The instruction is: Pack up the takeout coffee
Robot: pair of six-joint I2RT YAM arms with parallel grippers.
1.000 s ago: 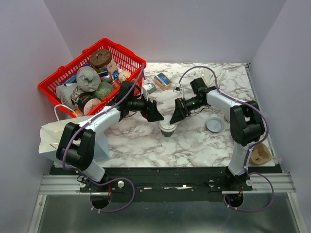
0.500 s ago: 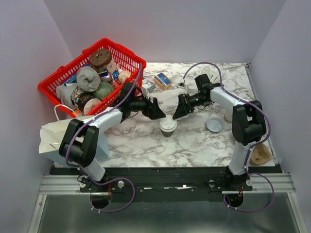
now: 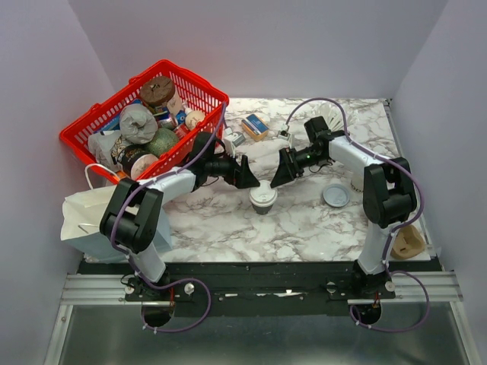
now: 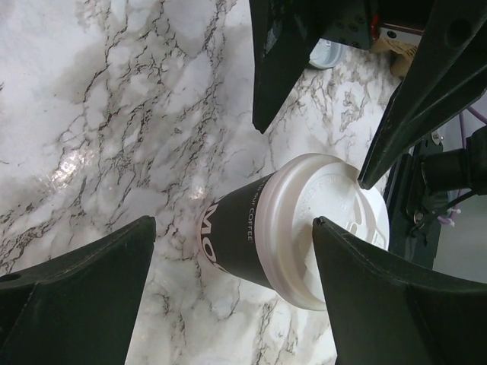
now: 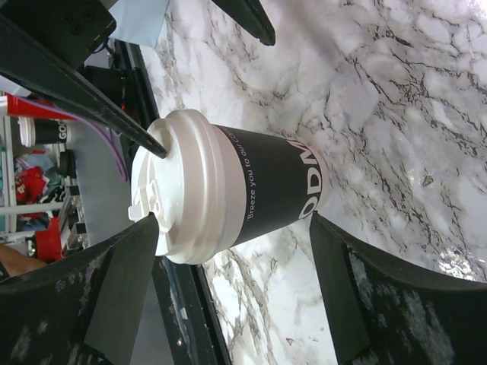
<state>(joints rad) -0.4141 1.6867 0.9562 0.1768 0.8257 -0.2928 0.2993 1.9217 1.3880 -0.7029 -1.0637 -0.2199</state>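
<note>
Our coffee amid spread fingers
It stands on the worktop between our left fingers and right fingers, both released; we read "COFFEE" and "Breeze you to our".

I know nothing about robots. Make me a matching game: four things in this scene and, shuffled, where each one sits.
Things:
1. takeout coffee
2. red basket
3. loose lid
4. white paper bag

Places:
a. far left corner, piled full
b. near left edge
c. centre, standing upright
d. lying flat, right of the takeout coffee

Pairs: 1-c, 2-a, 3-d, 4-b
</note>
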